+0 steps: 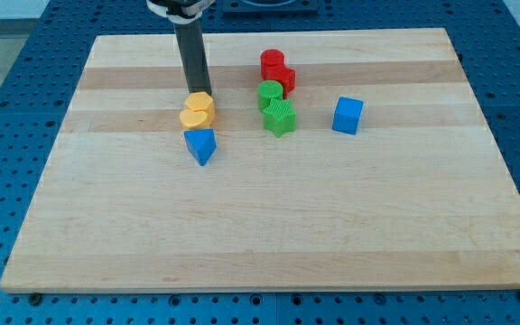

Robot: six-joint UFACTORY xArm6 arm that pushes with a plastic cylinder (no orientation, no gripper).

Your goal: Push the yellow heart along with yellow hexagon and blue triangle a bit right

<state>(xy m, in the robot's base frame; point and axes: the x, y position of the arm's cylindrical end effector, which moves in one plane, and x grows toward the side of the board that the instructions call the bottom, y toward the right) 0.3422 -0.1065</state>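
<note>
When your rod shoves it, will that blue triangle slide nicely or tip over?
The blue triangle sits low and flat, so it probably slides rather than tips. Its slanted sides may make it twist. My tip is behind the yellow hexagon.

Arm pose: rod descending from the view's top, left of centre.
Dark rod upright, slightly tilted; my tip (198,91) at its lower end, at table-top height. Upper mount partly cropped by frame edge.

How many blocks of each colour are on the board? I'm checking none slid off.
Yellow: 2, the yellow hexagon and yellow heart
Blue: 2, the blue triangle and blue cube
Red: 2, the upper red block and lower red block
Green: 2, the upper green block and lower green block
Total: 8
</note>
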